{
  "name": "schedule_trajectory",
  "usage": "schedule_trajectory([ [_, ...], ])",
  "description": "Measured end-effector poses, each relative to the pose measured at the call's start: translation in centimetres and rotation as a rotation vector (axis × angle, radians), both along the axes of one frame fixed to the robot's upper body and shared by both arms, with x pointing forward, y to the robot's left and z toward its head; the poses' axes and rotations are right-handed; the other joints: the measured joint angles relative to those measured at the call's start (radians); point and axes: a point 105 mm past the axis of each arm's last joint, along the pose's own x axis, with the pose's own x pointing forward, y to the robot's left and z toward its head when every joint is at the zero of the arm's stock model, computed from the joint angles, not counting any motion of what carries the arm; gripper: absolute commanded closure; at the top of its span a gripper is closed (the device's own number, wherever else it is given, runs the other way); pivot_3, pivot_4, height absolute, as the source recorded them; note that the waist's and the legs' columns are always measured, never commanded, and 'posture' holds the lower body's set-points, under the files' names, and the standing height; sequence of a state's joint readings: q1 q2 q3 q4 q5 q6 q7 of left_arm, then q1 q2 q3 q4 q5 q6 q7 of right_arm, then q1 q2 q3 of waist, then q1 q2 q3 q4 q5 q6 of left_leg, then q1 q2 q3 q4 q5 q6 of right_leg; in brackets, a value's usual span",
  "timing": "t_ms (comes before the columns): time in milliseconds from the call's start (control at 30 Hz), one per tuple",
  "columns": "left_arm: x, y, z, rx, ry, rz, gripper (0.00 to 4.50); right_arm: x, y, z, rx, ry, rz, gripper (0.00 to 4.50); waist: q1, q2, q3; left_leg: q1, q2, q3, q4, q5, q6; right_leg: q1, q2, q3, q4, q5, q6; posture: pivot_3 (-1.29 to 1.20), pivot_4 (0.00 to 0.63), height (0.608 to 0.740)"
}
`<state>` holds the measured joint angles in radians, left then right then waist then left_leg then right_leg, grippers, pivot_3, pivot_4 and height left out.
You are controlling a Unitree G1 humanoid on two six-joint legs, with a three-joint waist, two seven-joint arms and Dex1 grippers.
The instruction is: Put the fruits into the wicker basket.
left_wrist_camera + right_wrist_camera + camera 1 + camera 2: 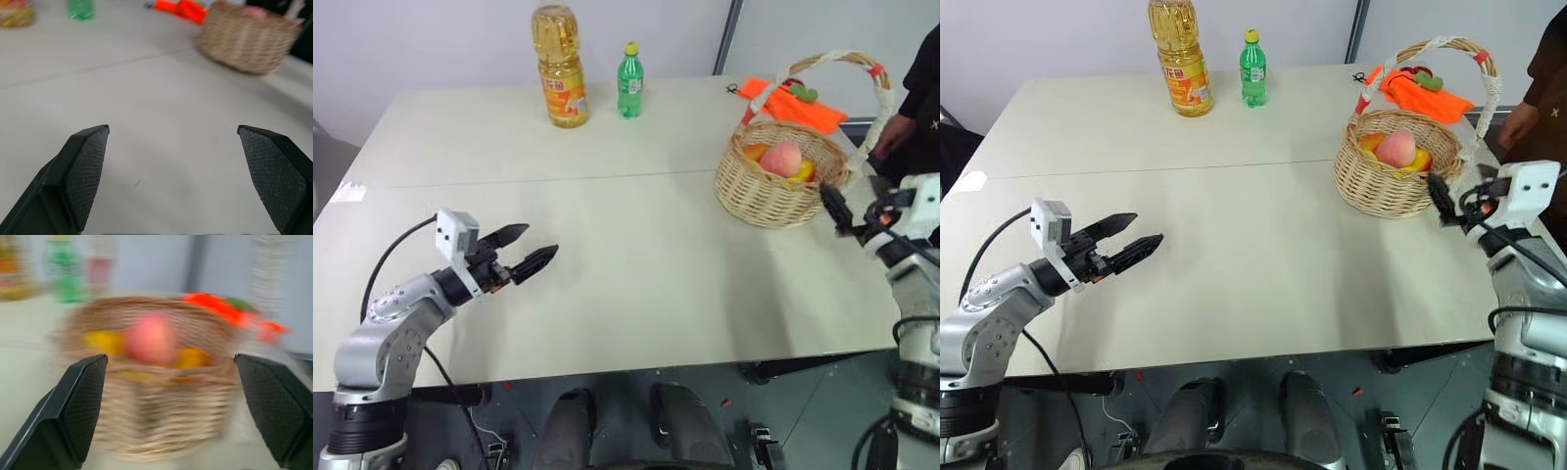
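The wicker basket stands on the table's right side, its tall white-wrapped handle arching over it. Inside lie a pink-orange peach and a smaller red-and-yellow fruit, with an orange-yellow piece beside them. My right gripper hovers just right of the basket, open and empty; in the right wrist view the basket sits straight ahead between its fingers. My left gripper is open and empty low over the table's left front, far from the basket.
A yellow oil bottle and a green bottle stand at the table's far edge. An orange cloth item lies behind the basket. A person in dark clothing stands at the right, one hand near the basket's handle.
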<state>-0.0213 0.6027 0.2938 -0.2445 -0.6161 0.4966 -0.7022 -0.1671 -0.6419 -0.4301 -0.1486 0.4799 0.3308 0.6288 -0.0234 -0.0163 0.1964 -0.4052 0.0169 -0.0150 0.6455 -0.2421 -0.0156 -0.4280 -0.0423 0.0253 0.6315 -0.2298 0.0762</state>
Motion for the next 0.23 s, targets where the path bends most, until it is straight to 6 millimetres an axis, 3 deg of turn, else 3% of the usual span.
schedule_trajectory([
  [100,-0.2,2.0,-1.9,0.048,0.031,0.107,0.0,-0.8,4.4,-1.1,-0.035,0.049,0.226,0.18,0.005,0.0,0.0,0.0,0.0,0.0,0.001,0.0,0.0,0.0,0.0,0.0,0.0,0.0,0.0,0.0,0.15,0.74],
  [233,-0.8,3.5,-2.9,0.071,0.027,0.189,0.0,-0.8,6.6,-2.7,-0.058,0.103,0.327,0.18,0.014,-0.001,-0.001,-0.002,-0.001,0.0,0.001,0.0,0.0,0.0,-0.003,0.0,-0.002,0.0,-0.001,0.0,0.15,0.74],
])
